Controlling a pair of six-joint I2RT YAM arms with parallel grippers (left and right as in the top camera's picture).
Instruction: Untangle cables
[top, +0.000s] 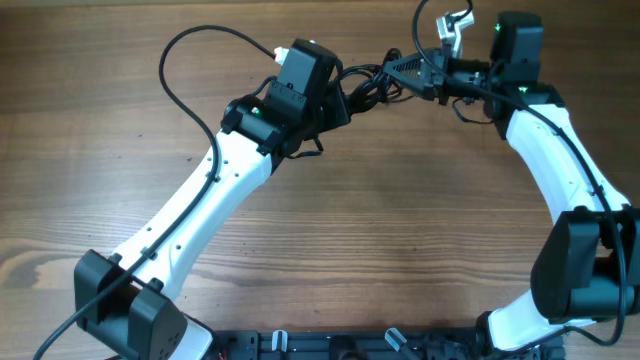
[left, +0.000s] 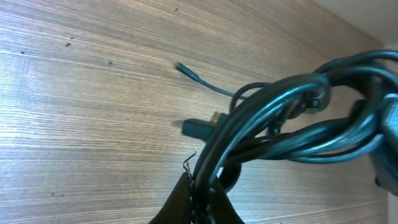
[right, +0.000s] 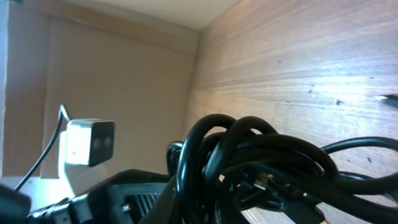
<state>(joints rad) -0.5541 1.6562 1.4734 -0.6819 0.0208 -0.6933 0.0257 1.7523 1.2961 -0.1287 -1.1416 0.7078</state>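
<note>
A tangled bundle of thin black cables (top: 372, 82) hangs between my two grippers at the far middle of the table. My left gripper (top: 345, 98) is shut on one end of the bundle; the left wrist view shows its fingers (left: 200, 196) pinching looped cords (left: 292, 118), with a plug (left: 198, 128) and a loose thin strand end (left: 186, 70) over the wood. My right gripper (top: 412, 68) is shut on the other end; the right wrist view shows coils (right: 249, 155) packed between its fingers (right: 205, 199), with a silver-tipped plug (right: 264, 180) inside the tangle.
The thick black wire (top: 195, 60) of the left arm loops over the far left of the wooden table (top: 380, 220). A small silver and white camera is mounted on the right arm; the left arm's camera is in the right wrist view (right: 90, 142). A wall lies beyond.
</note>
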